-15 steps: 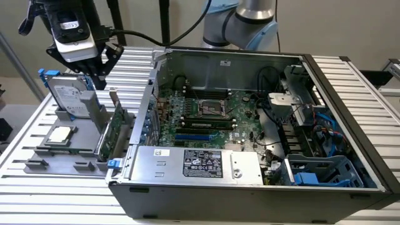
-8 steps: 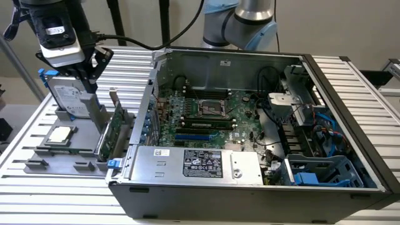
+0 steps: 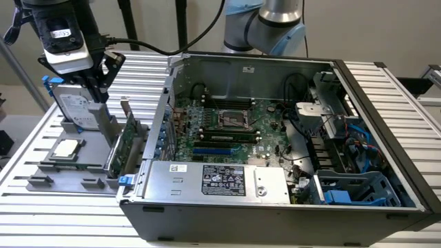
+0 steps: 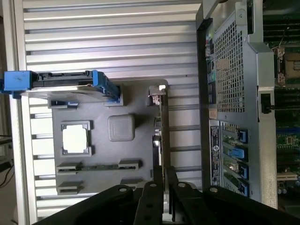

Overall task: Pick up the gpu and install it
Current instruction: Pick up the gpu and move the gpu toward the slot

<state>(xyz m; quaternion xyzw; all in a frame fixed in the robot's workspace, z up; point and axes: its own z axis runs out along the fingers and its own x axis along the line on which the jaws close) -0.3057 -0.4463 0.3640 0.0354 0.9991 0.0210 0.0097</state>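
Note:
The gpu (image 3: 125, 147) stands on edge in a slot of the grey holder tray (image 3: 65, 178), green board facing the case and its silver end bracket (image 3: 127, 109) pointing up. In the wrist view the gpu (image 4: 162, 136) is edge-on, running from its bracket (image 4: 157, 93) down towards my fingers. My gripper (image 3: 103, 97) is still above the card's top edge, not touching it. The two black fingers (image 4: 154, 192) sit close together above the thin card, so the gripper (image 4: 163, 180) is shut. The card is still seated in the tray.
A silver hard drive with a blue frame (image 3: 72, 106) stands just behind the gripper. A small square chip (image 3: 65, 149) lies in the tray. The open computer case (image 3: 386, 129) sits at the exterior view's right, its motherboard (image 3: 227, 124) and blue slot (image 3: 215, 152) exposed.

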